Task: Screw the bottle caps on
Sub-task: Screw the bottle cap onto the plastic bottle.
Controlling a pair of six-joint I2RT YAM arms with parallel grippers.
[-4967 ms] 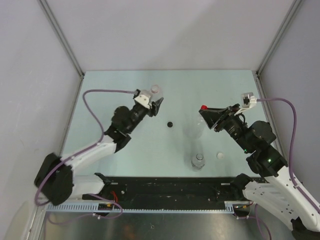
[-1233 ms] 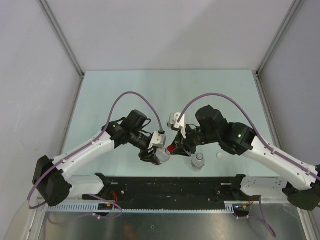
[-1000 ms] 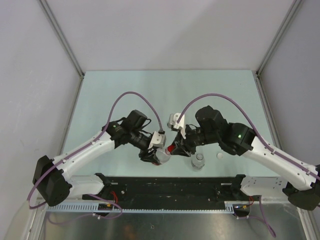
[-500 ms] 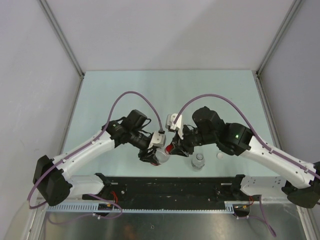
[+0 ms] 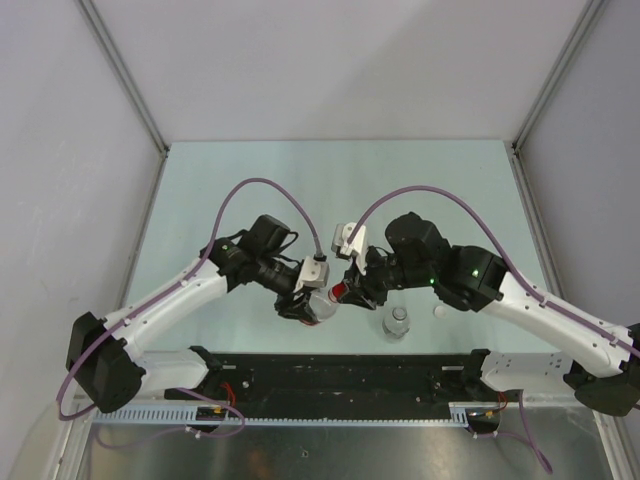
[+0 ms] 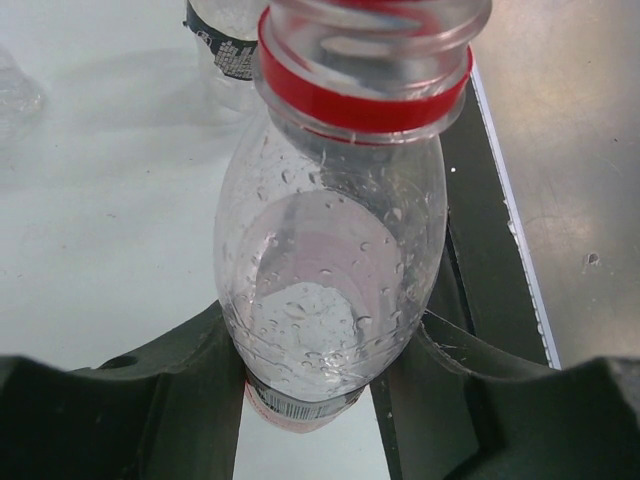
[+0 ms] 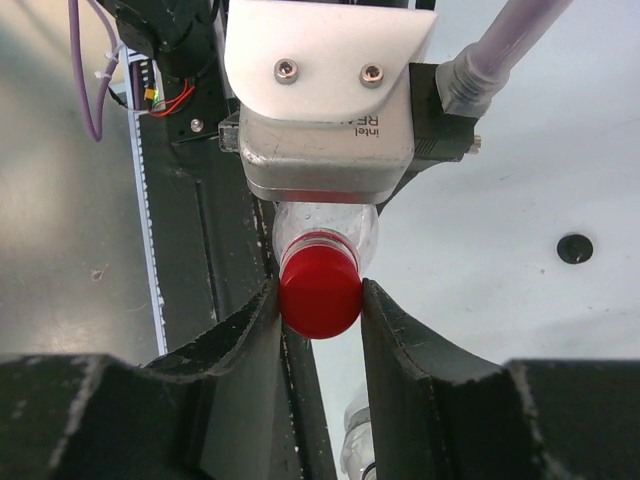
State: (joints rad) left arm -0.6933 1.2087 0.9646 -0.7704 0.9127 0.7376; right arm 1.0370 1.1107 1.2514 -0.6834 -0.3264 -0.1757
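My left gripper (image 5: 310, 305) is shut on a clear bottle (image 6: 335, 250) with a red neck ring and a red-and-white label, and holds it above the table's near edge. My right gripper (image 5: 346, 291) faces it and is shut on the red cap (image 7: 320, 291), which sits on that bottle's neck (image 7: 325, 232). A second clear bottle (image 5: 397, 322) stands upright just right of the grippers. The whitish cap (image 5: 438, 311) lies beside it. The black cap (image 7: 575, 248) lies on the table and is hidden in the top view. I cannot make out the third bottle for sure.
The black base rail (image 5: 340, 375) runs along the near edge, right below the held bottle. The right wrist camera is close above the red cap. Grey walls (image 5: 330, 70) enclose the pale green table (image 5: 340, 180).
Five seconds ago the arms were apart at the back, the right one holding the red cap. Now they meet near the front. In the last second the right wrist shifted slightly left.
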